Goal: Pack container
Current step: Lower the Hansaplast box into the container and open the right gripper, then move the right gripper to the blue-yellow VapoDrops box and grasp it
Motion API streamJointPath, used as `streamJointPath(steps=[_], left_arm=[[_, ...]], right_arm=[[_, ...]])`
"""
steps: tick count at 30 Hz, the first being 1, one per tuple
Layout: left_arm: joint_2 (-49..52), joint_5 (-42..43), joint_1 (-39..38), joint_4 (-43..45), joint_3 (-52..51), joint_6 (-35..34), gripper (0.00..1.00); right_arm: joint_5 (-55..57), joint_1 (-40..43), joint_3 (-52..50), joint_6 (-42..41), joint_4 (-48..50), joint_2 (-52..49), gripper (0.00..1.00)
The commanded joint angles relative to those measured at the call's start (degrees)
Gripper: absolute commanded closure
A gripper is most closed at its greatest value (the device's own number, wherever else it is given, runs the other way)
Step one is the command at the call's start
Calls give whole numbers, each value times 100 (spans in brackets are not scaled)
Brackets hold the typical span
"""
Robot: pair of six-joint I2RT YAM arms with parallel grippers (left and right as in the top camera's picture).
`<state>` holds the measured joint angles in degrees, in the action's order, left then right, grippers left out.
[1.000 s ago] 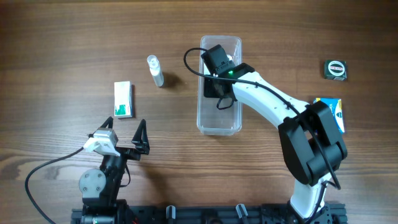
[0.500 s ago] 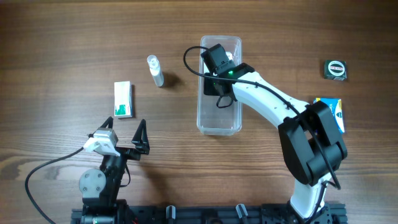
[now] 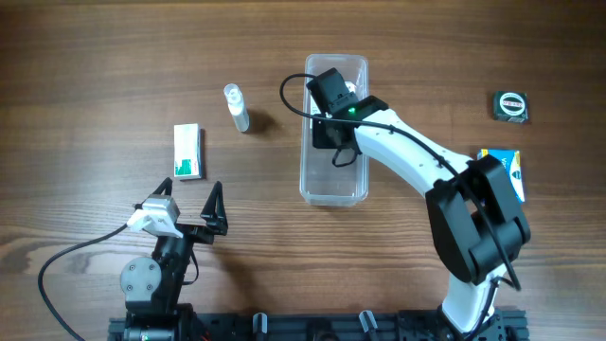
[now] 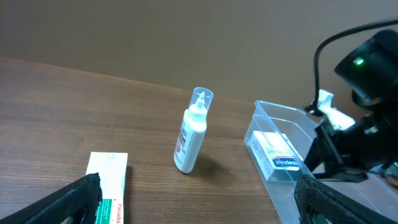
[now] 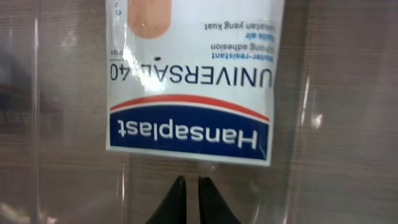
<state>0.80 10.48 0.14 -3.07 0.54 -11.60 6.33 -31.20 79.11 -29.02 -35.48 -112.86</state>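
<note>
Wooden table (image 3: 95, 57) | container (image 3: 334, 180) long axis front-to-back | plaster box (image 5: 193, 81) lengthwise inside

The right wrist view cuts off the white, blue and red plaster box (image 5: 193, 81) at the top edge and shows only the dark tips of the right tool (image 5: 189, 198). From overhead that tool hides the box inside the clear plastic container (image 3: 333, 185), and the arm covers part of a blue carton (image 3: 514, 175). The left wrist view crops the green and white carton (image 4: 109, 186) at the bottom and the left tool (image 4: 196, 183) at the lower corners.
</note>
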Motion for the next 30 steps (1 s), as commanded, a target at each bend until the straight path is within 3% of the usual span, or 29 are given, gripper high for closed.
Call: streamJointPath(steps=[1,5,7,9,10,11,13,18,22,30], left_arm=[[-42,-52,39,-39,-22,90,0],[-42,-55,39,-39,-22,90,0],[-42,-52,39,-39,-22,90,0],[-42,-55,39,-39,-22,90,0],[-42,-52,39,-39,-22,90,0],[-42,-55,39,-39,-22,90,0],[-42,-52,39,-39,-22,90,0],[-42,-55,39,-39,-22,90,0],[-42,-55,39,-39,-22,90,0],[-42,-55,39,-39,-22,90,0]], right_arm=[[-42,4,72,55,-245,909,91],[-81,4,72,146,-533,1799,84],[-39,4,72,219,-699,2258,72],[212,17,72,251,-966,2693,43],[431,48,72,306,-1150,2892,23],[651,98,72,358,-1364,3064,11],[1117,247,72,352,-1851,3318,1],[1572,1266,68,387,-3388,3563,0],[1368,2181,55,1340,-3891,3425,1],[1117,2424,48,2916,-3265,3368,0]])
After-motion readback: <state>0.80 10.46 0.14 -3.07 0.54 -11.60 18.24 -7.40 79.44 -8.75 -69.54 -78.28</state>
